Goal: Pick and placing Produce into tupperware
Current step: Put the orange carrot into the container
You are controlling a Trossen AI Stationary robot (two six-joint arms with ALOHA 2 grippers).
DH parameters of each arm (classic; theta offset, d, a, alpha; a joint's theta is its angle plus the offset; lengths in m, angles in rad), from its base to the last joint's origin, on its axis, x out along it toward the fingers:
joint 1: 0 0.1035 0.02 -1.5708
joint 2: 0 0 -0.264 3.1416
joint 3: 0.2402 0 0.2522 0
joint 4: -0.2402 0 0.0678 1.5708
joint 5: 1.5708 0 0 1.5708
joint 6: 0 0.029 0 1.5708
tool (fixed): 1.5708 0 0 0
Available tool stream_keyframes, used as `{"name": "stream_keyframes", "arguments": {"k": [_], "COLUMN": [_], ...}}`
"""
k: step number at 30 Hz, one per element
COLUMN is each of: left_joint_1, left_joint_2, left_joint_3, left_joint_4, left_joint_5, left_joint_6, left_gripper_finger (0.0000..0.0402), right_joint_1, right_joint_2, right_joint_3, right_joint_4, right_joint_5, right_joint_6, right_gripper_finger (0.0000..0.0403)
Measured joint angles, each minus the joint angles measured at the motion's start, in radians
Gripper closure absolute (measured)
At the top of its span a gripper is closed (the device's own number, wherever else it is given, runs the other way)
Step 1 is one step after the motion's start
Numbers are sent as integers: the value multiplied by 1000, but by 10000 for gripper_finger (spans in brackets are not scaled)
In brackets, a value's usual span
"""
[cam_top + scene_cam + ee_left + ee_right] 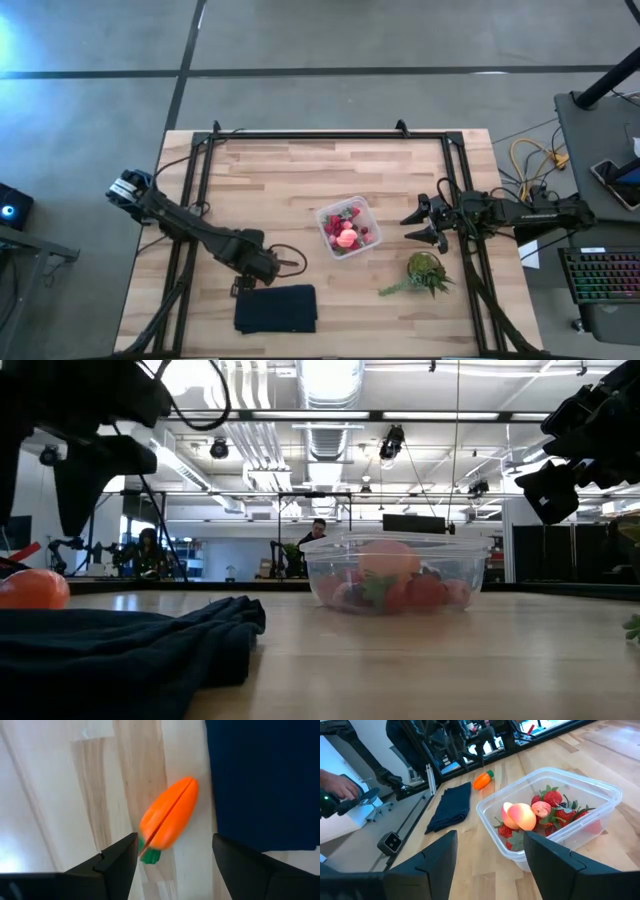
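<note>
- The carrot (169, 820) lies on the bare bench (300, 180) just beside the edge of the dark blue cloth (276, 308), right under the left hand (172, 851), green stub toward the hand
- That left hand hovers with its fingers spread wide either side of the carrot and nothing between them
- To my eye the carrot is a light, hard plastic toy: smooth, tapered, with a seam along its length, so it may be two halves that can part
- I would take it across the thick middle, squeezing the halves together rather than pulling them apart; the glossy taper looks likely to slip toward the tip
- The tupperware (349, 228) sits mid-bench, already holding strawberries (553, 798), a peach-like round piece (523, 816) and a smaller pink one
- Its thin clear wall looks light and easy to shove, so a piece should be dropped in from above
- The right hand (490, 851) waits near the container, fingers wide apart and empty, with the leafy plant (428, 272) just beside it
- From above the carrot is hidden under the left arm, and the level view shows only part of it behind the cloth
- How many strawberries lie beneath the top layer I cannot tell
</note>
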Motion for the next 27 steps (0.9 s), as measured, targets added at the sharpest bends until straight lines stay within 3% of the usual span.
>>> {"name": "stream_keyframes", "arguments": {"k": [27], "left_joint_1": [-5], "left_joint_2": [135], "left_joint_3": [-66], "left_joint_4": [128], "left_joint_5": [-13], "left_joint_6": [0], "left_gripper_finger": [162], "right_joint_1": [0], "right_joint_2": [0], "right_joint_3": [0], "right_joint_4": [0], "right_joint_5": [0], "right_joint_6": [0], "right_gripper_finger": [184]}}
